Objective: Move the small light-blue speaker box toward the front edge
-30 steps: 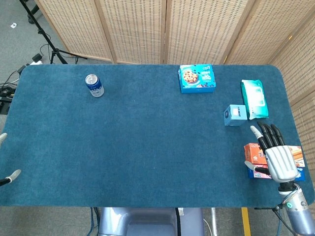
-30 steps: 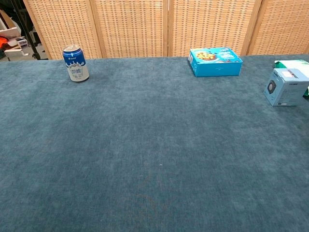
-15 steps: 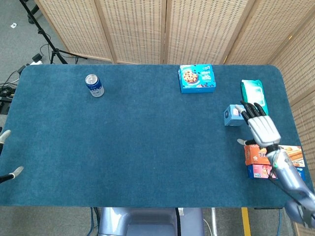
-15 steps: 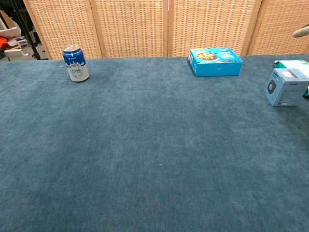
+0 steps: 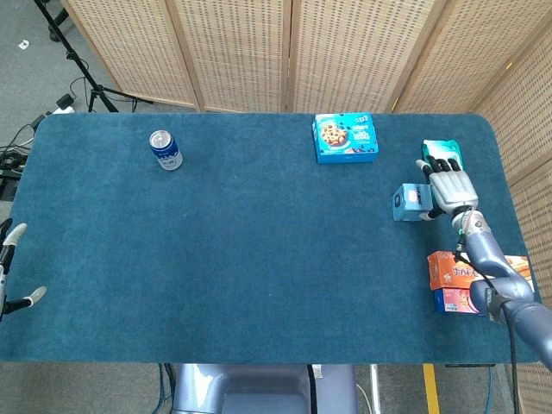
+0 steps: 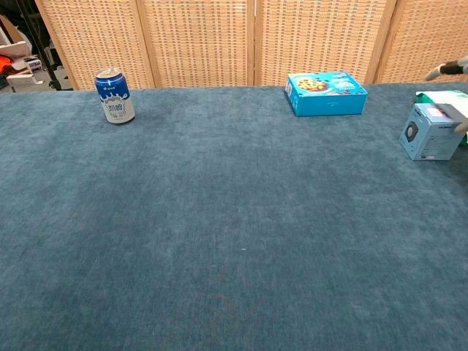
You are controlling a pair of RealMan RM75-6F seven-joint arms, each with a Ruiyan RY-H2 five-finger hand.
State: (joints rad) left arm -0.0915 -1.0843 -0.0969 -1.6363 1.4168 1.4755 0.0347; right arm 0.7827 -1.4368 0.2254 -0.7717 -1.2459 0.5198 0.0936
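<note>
The small light-blue speaker box (image 5: 408, 203) stands upright at the right of the blue table (image 5: 259, 259), a dark round speaker picture on its left face. In the chest view the speaker box (image 6: 431, 131) sits at the frame's right edge. My right hand (image 5: 448, 185) hovers palm-down at the box's right side, fingers apart and pointing to the back, holding nothing; I cannot tell whether it touches the box. Only two fingertips show in the chest view. Just the fingertips of my left hand (image 5: 10, 276) show at the table's left edge, spread and empty.
A teal wipes pack (image 5: 440, 145) lies right behind the speaker box, mostly under my right hand. Orange and red snack boxes (image 5: 453, 278) sit at the front right. A blue cookie box (image 5: 345, 138) is at the back middle and a can (image 5: 165, 149) at the back left.
My right hand has moved from above the snack boxes toward the back, ending beside the speaker box. The box has not moved. My left fingertips shifted slightly.
</note>
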